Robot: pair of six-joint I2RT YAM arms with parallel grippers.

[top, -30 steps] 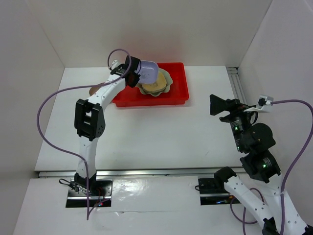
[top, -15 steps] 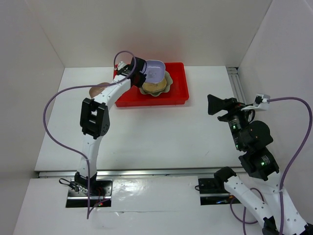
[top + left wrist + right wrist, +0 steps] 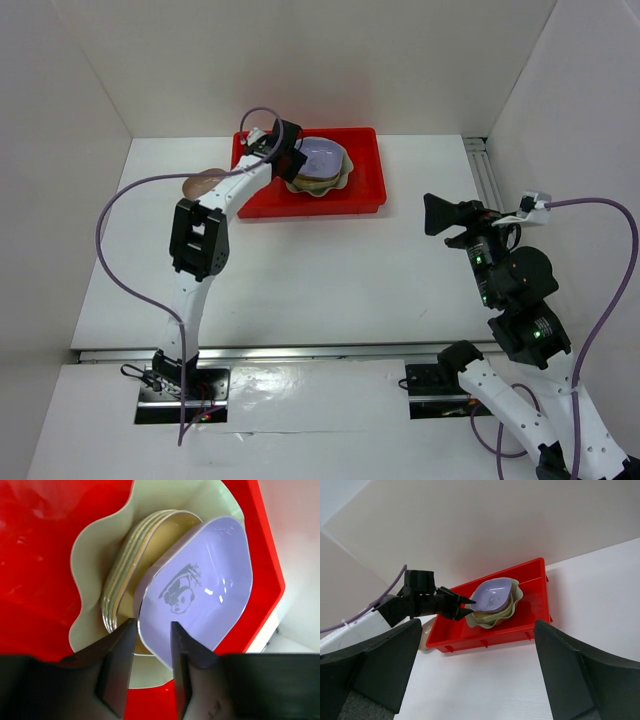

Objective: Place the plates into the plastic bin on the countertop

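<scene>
The red plastic bin stands at the back of the white countertop. In it lies the large pale-green scalloped plate with a stack of small plates. A lavender plate rests tilted on top of that stack. My left gripper is open at its near rim, which lies loose between the parted jaws. A tan-pink plate sits on the countertop left of the bin, half hidden by the left arm. My right gripper hangs open and empty at the right.
White walls close in the countertop on three sides. A metal rail runs along the right edge. The left arm's purple cable loops over the left side.
My left gripper carried the lavender plate right and down onto the stack in the bin, then parted its jaws. The right arm barely shifted.
</scene>
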